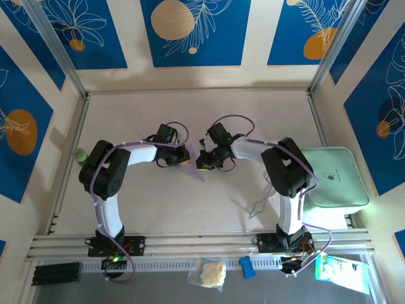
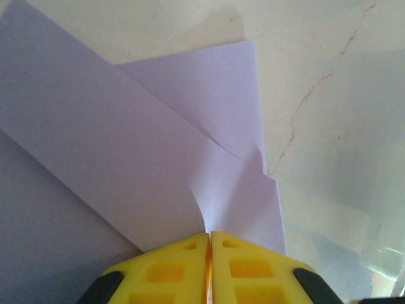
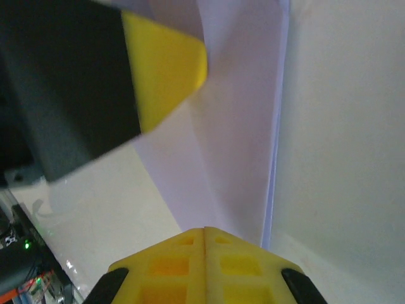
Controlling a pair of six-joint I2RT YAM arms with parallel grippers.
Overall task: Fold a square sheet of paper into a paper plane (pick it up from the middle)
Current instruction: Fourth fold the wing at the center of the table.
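Left wrist, bottom edge: left gripper (image 2: 209, 235) nearest the lens, its two moulded yellow plastic fingers (image 2: 168, 269) with square recesses and black corners, pressed together into one thin seam.
Left wrist, grip: pincer clamped on the thin lavender-purple sheet of paper (image 2: 126, 158); a small buckle of paper rises right at the seam.
Left wrist, paper: matte, smooth, folded into overlapping layers; a broad band runs from the upper left down to the fingers, and a second flap with a straight right edge lies under it at upper centre.
Left wrist, background: pale cream table (image 2: 329, 95), glossy, with a fine brownish vein on the right.
Right wrist, bottom edge: right gripper (image 3: 204, 231), same yellow recessed fingers, closed flat together.
Right wrist, grip: shut, with the sheet of paper beyond the fingertips as a broad piece towards the top of the frame, a crisp folded edge down its right side.
Right wrist, upper left: a blurred yellow finger (image 3: 168, 69) of the left gripper on a black housing, against the paper.
Top view, centre: both grippers meet nose to nose mid-table, the sheet of paper a small purple point just below and between them.
Top view, right: pale mint-green rounded-square tray (image 1: 335, 180), smooth, well apart from the paper.
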